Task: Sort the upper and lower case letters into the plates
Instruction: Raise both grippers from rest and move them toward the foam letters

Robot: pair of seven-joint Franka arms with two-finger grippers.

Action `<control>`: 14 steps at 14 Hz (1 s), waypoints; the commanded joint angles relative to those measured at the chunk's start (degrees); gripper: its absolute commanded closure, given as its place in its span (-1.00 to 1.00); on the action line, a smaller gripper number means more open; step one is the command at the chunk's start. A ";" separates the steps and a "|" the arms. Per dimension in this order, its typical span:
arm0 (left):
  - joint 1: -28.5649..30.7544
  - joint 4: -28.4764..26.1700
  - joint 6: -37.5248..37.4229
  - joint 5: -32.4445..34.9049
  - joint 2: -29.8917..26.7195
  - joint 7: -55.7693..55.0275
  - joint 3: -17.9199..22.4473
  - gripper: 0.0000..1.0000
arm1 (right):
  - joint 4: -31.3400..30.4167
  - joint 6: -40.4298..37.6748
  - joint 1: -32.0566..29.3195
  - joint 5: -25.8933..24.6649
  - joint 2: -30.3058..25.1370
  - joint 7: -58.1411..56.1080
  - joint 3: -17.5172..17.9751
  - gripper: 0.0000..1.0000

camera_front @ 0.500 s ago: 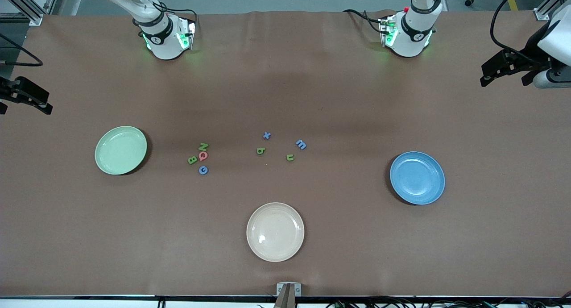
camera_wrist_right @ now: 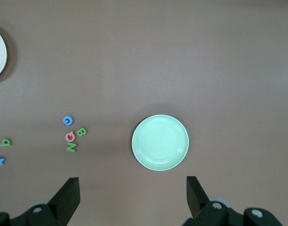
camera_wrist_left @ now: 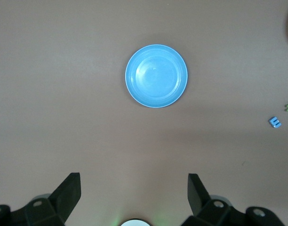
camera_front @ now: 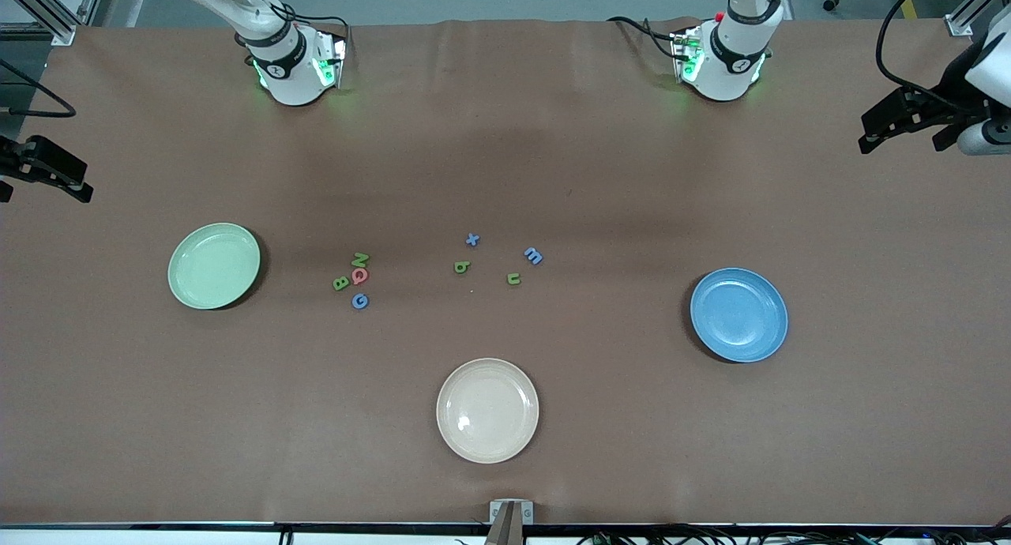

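The left gripper (camera_front: 873,138) had slid a little toward its end edge, fingers wide apart. The right gripper (camera_wrist_right: 132,197), also wide apart, stayed put. The round mint green plastic plate (camera_front: 214,265) and round blue plastic plate (camera_front: 739,314) sat near opposite end edges, unmoved.

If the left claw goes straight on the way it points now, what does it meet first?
Most likely the bare table: the blue plate sits beyond the open left claw's fingers, with bare table around it. Depth is unclear.

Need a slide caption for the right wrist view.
Open right gripper above empty mint plate, capital letters beside it.
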 commanded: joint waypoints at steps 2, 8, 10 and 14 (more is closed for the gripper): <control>-0.85 1.28 -1.11 0.94 4.68 -1.16 -0.83 -1.00 | 0.38 -0.80 -0.46 0.00 -0.15 0.54 0.32 -1.00; -5.86 -2.50 8.89 0.76 11.35 -24.86 -9.43 -1.00 | -1.01 -0.80 1.02 0.26 0.47 0.71 0.93 -1.00; -8.32 -3.91 12.76 0.94 14.08 -31.89 -10.94 -0.99 | -2.08 0.69 3.22 0.53 1.86 0.80 1.02 -1.00; -14.55 -8.74 24.08 1.11 17.68 -47.00 -11.12 -0.99 | -3.30 4.98 8.05 1.75 9.15 7.88 1.11 -1.00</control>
